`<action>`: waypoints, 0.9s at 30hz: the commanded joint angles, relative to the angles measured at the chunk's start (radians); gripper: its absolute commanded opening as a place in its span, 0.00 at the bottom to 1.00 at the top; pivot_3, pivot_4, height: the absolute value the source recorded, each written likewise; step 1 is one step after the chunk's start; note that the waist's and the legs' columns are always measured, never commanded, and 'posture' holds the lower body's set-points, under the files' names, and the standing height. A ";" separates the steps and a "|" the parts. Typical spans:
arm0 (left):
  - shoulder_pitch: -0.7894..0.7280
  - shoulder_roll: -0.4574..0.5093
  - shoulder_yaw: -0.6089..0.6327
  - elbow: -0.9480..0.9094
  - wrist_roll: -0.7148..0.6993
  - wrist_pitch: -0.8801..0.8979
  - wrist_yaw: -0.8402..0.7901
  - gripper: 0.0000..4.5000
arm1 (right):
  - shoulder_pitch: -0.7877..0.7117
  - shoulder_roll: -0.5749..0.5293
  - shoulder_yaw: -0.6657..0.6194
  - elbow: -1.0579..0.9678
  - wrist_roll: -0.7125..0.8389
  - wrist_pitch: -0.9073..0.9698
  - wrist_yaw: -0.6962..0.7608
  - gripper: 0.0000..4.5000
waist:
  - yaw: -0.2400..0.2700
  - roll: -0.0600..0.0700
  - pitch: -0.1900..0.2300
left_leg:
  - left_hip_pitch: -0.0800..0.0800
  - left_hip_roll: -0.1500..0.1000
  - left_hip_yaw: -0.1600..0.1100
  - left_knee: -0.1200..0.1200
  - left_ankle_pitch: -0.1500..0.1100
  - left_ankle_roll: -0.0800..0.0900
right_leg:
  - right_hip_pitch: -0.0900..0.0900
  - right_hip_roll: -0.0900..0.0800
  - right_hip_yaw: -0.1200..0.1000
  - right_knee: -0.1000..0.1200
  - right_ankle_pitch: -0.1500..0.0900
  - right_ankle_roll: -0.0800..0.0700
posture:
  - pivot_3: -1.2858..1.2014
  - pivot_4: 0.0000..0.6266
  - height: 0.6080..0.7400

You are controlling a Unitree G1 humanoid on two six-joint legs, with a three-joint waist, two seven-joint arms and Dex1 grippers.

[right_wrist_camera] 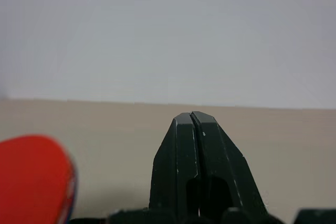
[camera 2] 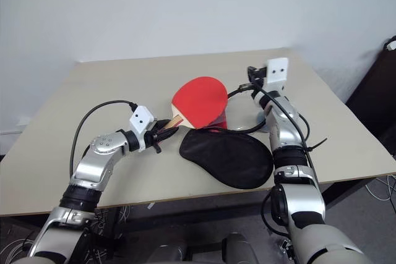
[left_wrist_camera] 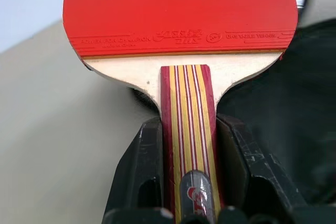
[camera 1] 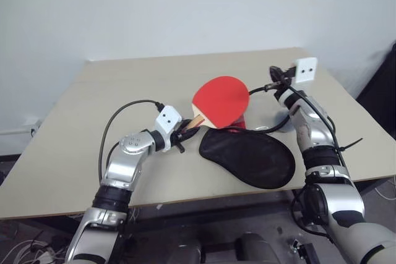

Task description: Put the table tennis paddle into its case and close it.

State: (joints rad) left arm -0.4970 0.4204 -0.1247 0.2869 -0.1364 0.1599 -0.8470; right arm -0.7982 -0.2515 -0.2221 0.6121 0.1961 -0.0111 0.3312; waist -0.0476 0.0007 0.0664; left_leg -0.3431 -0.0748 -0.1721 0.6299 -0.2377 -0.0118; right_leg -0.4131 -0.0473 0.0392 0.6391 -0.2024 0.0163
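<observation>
Now our left claw (left_wrist_camera: pixel 191 182) pinches the table tennis paddle (camera 1: pixel 219 100) by its stiff wooden handle, blade raised just behind the floppy black case (camera 1: pixel 247 157); right claw (right_wrist_camera: pixel 192 124) shut, empty.

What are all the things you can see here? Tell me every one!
table tennis paddle: one, red face with a light wooden striped handle, held up over the table beside the case, its handle in the left claw.
case: one, black with a bit of red lining showing, lying flat on the table near the front edge.
small round piece: one, grey-blue, on the table behind the right arm, partly hidden.
table: one, beige, against a white wall.
left claw: one, black, shut on the paddle's handle.
right claw: one, black, shut and empty, raised above the table.
</observation>
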 commanded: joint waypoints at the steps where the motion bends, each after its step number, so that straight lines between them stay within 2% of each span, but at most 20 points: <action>1: -0.085 -0.015 -0.014 0.063 -0.024 -0.097 -0.102 0.23 | 0.016 -0.019 -0.036 -0.128 0.030 0.023 -0.043 0.00 | -0.002 0.000 0.000 | 0.000 0.000 0.000 0.000 0.000 0.000 | 0.000 0.000 0.000 0.000 0.000 0.000 | 0.52 0.00 1.00; 11: -0.250 -0.074 -0.093 0.363 0.015 -0.346 -0.365 0.23 | 0.161 -0.030 -0.061 -0.339 0.039 0.109 -0.114 0.00 | -0.002 0.000 0.000 | 0.000 0.000 0.003 0.001 0.000 0.002 | 0.000 0.000 0.002 0.000 0.000 0.000 | 0.52 0.00 1.00; 20: -0.379 -0.104 -0.154 0.630 0.113 -0.561 -0.483 0.23 | 0.198 -0.033 -0.064 -0.399 0.048 0.144 -0.141 0.00 | 0.000 0.000 0.000 | 0.000 0.000 0.003 0.002 -0.001 0.003 | 0.001 0.000 0.002 0.000 0.000 0.001 | 0.52 0.00 1.00; 27: -0.444 -0.125 -0.152 0.759 0.136 -0.616 -0.567 0.23 | 0.223 -0.029 -0.062 -0.439 0.049 0.162 -0.156 0.00 | -0.001 0.000 0.000 | 0.000 0.000 0.003 0.002 -0.001 0.004 | 0.001 0.000 0.002 0.000 0.000 0.001 | 0.52 0.00 1.00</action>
State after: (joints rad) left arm -0.8963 0.2961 -0.2949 1.0320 0.0012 -0.4211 -1.3948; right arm -0.5725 -0.2718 -0.2757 0.2371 0.2344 0.1509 0.1876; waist -0.0483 0.0004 0.0665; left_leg -0.3428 -0.0747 -0.1689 0.6318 -0.2388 -0.0078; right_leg -0.4121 -0.0473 0.0408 0.6393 -0.2025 0.0176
